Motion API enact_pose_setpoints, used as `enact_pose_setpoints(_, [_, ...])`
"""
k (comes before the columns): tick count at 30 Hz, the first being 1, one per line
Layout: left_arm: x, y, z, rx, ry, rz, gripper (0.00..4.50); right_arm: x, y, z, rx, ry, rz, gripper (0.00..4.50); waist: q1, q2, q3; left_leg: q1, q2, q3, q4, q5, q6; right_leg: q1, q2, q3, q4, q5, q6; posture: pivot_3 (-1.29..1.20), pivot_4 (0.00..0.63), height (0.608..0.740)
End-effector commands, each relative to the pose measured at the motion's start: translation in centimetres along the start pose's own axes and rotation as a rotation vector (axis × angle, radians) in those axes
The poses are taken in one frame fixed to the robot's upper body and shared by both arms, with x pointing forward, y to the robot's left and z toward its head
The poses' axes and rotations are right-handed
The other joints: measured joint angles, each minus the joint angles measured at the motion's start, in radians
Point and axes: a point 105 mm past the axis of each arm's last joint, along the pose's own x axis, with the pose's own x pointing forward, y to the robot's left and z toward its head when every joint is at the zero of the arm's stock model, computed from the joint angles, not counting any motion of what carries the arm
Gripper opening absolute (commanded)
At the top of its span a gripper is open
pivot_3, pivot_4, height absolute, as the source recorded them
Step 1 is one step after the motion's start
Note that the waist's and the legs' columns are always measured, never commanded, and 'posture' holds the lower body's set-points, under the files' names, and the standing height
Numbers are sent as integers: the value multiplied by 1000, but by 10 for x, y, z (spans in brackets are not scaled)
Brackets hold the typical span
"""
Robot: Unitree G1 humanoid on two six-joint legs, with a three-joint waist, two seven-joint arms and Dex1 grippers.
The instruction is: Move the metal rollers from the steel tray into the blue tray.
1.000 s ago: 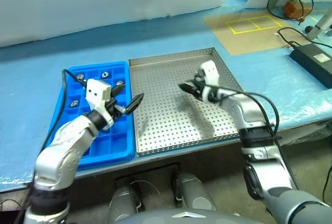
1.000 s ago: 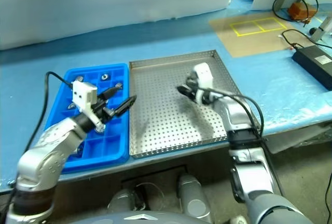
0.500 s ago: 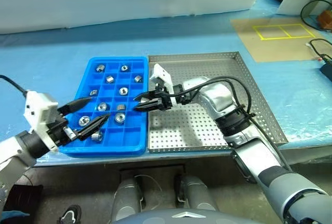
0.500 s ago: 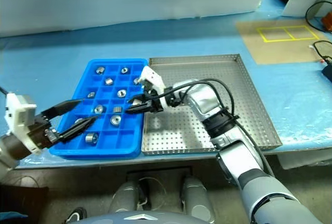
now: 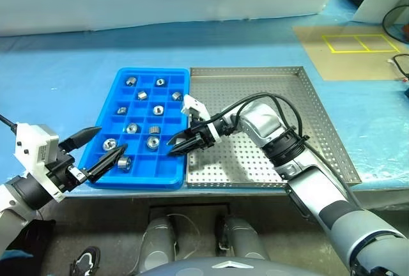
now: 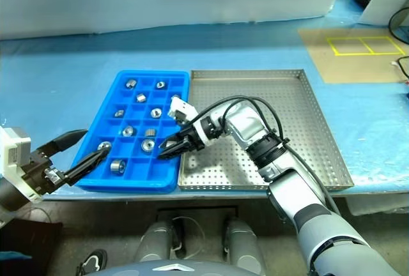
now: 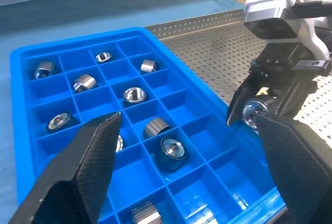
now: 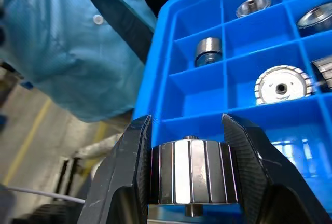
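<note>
Right gripper (image 5: 174, 147), fingers clamped on one roller (image 8: 193, 172), hung over the blue tray's (image 5: 108, 177) near right-hand compartments, roller not yet let go. Left gripper (image 5: 99, 148), fingers wide apart and empty, hovered by the tray's near left corner. About ten metal rollers (image 5: 153, 142) already sat in compartments; steel tray (image 5: 307, 91) looked emptied, so likely the last one.
</note>
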Motion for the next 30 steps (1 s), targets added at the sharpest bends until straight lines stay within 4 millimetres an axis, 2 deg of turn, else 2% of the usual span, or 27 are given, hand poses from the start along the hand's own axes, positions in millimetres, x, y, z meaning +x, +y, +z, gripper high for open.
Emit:
enact_pose_setpoints(1, [3,-7,7,21,-23,-34,4306,15,16,26,-9,-29,59,1679,-2,0,0,2,0,0,-4,2,-3,0,0,0,0,0,-1,-166,150,740])
enact_pose_setpoints(5, [3,-7,6,10,-18,-41,4306,28,29,26,112,-18,133,1679,7,0,0,7,-1,0,-13,5,-8,1,1,0,0,-3,-4,-160,150,740])
enact_pose_setpoints(9, [1,-9,4,3,-9,-37,4306,44,27,13,139,24,96,1679,9,-1,0,6,-1,0,-13,5,-8,1,1,0,-1,-3,-5,-141,150,740])
enact_pose_setpoints(19, [1,-17,3,-13,-5,-36,4306,49,22,4,123,63,45,1679,9,-2,0,7,-1,0,-14,5,-8,0,1,0,-1,-4,-5,-126,150,740])
enact_pose_setpoints(23, [3,-12,4,-9,-13,-21,4306,51,6,21,-6,1,-81,1679,8,-2,0,7,-1,0,-14,5,-9,0,1,0,-1,-4,-5,-132,150,740])
enact_pose_setpoints(28, [7,-11,6,-6,-21,-23,4306,52,7,28,-65,-28,-84,1679,8,-2,0,7,-1,0,-15,5,-9,0,1,0,-1,-4,-5,-137,150,740])
enact_pose_setpoints(30, [8,-11,7,-5,-24,-25,4306,50,0,32,-105,-50,-125,1679,8,-3,0,7,-1,0,-15,6,-9,1,1,0,-1,-3,-5,-141,150,740])
